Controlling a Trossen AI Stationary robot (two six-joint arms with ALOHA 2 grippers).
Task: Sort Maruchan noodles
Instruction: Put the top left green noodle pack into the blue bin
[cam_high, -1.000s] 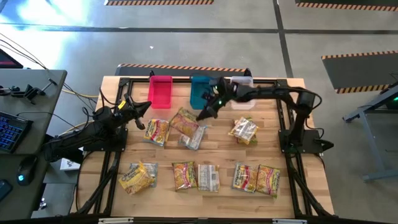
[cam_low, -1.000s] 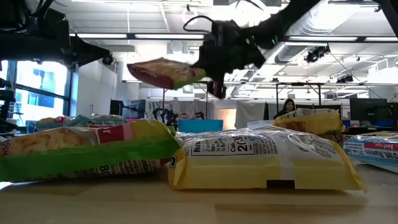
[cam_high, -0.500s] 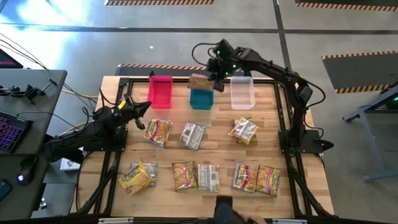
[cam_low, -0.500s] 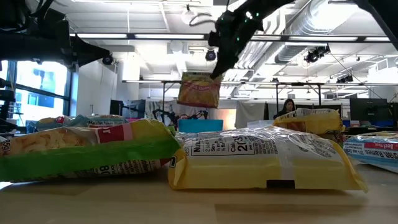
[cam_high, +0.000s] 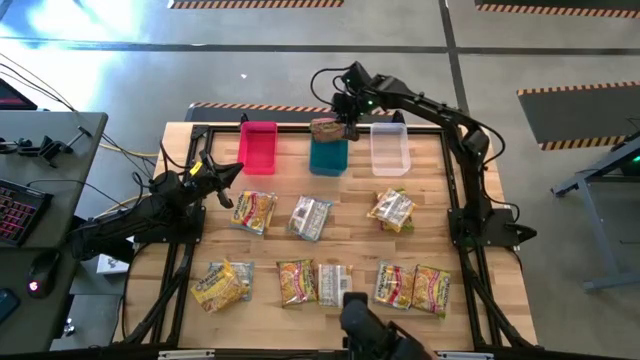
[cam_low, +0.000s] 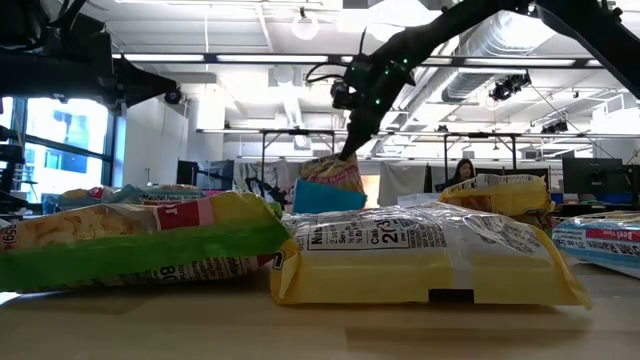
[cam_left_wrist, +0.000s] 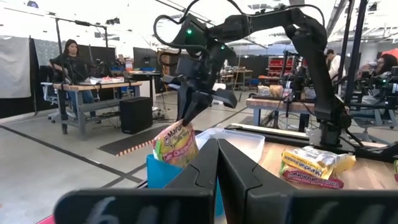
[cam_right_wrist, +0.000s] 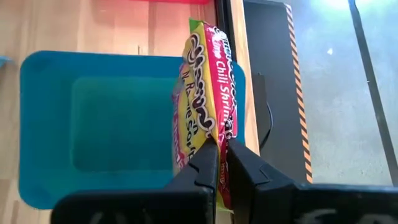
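One yellow-and-pink chili shrimp packet (cam_right_wrist: 210, 93) hung upright, pinched at one edge, over the blue bin's far rim. At least ten other Maruchan packets (cam_high: 253, 211) lay on the table in two loose rows.

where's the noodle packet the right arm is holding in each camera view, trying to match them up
High view: the yellow-and-red crinkly plastic noodle packet hangs over the far end of the blue plastic bin, pinched by the right gripper.
Low view: centre, dangling over the bin.
Left wrist view: left of centre, above the bin.
Right wrist view: centre, edge-on over the bin's edge.
Shared landmark: the blue bin.
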